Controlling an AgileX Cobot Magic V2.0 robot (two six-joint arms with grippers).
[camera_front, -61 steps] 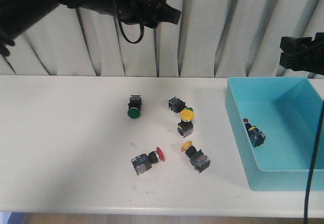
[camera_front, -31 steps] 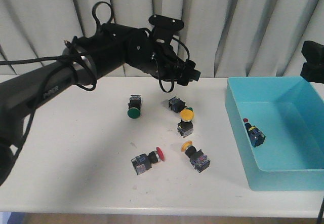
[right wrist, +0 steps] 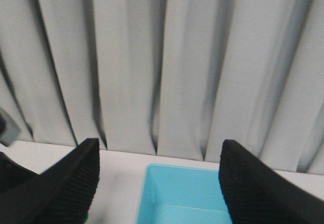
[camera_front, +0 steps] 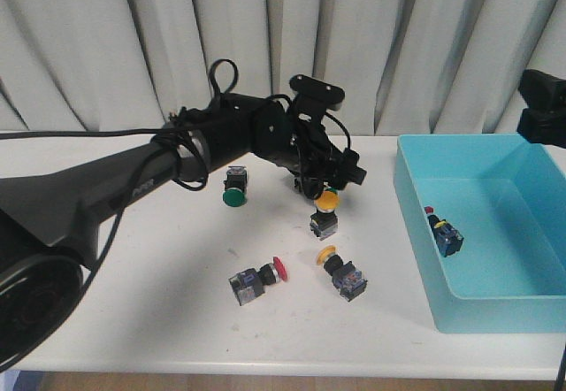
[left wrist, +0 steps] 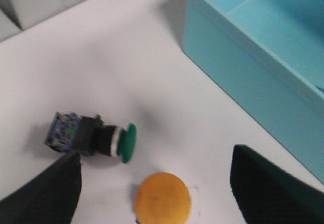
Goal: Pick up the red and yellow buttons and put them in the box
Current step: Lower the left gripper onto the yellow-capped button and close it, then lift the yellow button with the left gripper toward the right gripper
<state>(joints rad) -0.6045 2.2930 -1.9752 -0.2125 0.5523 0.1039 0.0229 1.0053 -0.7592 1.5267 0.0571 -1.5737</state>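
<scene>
My left gripper [camera_front: 329, 183] is open and hangs just above an upright yellow button [camera_front: 326, 202], whose cap [left wrist: 162, 198] lies between the fingers [left wrist: 50, 193] in the left wrist view. A second yellow button [camera_front: 341, 271] and a red button [camera_front: 256, 280] lie on their sides nearer the front. The turquoise box [camera_front: 416, 232] stands at the right, also in the left wrist view [left wrist: 253, 57], with a red button [camera_front: 441, 230] inside. My right gripper [right wrist: 159, 193] is open and empty, high over the box's far end [right wrist: 177, 193]; its body [camera_front: 544, 108] shows at the right edge.
A green button [camera_front: 234, 188] lies on its side left of my left gripper. Another green button [left wrist: 93, 138] lies on its side just behind the yellow one, mostly hidden by the arm in the front view. Grey curtains hang behind the white table [camera_front: 133, 276].
My left arm has swung down and to the right from high up to just above the upright yellow button. The right gripper has shifted slightly. The buttons have not moved.
</scene>
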